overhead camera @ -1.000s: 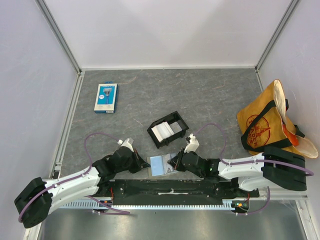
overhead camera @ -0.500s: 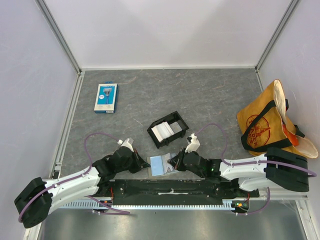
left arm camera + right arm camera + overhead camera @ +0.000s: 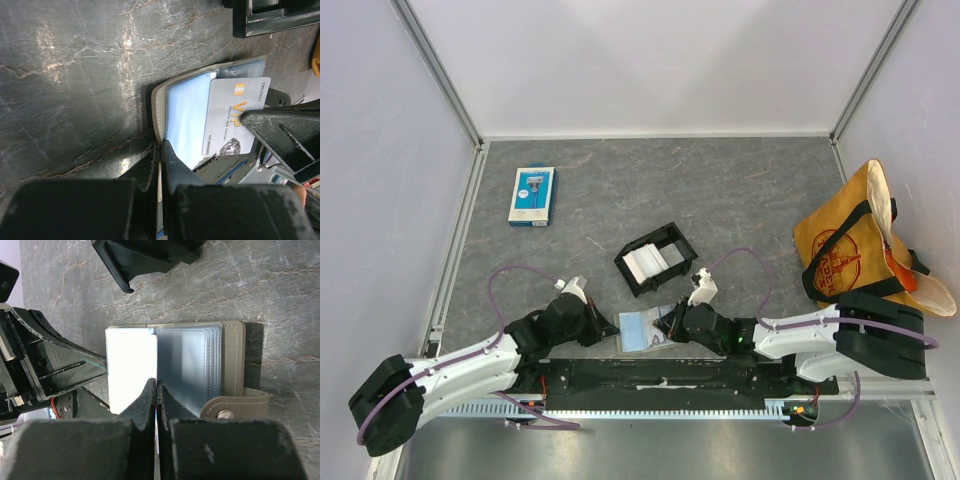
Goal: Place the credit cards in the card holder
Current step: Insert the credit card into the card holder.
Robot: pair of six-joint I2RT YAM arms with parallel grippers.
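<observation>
Over card holder (image 3: 640, 329), right jaws tight on credit card (image 3: 232, 117), now further left; left jaws gripping holder.

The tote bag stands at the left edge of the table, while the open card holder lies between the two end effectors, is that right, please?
Not quite: the tote bag stands at the right edge of the table, as the top external view shows. The open card holder does lie between the left end effector and the right end effector.
</observation>
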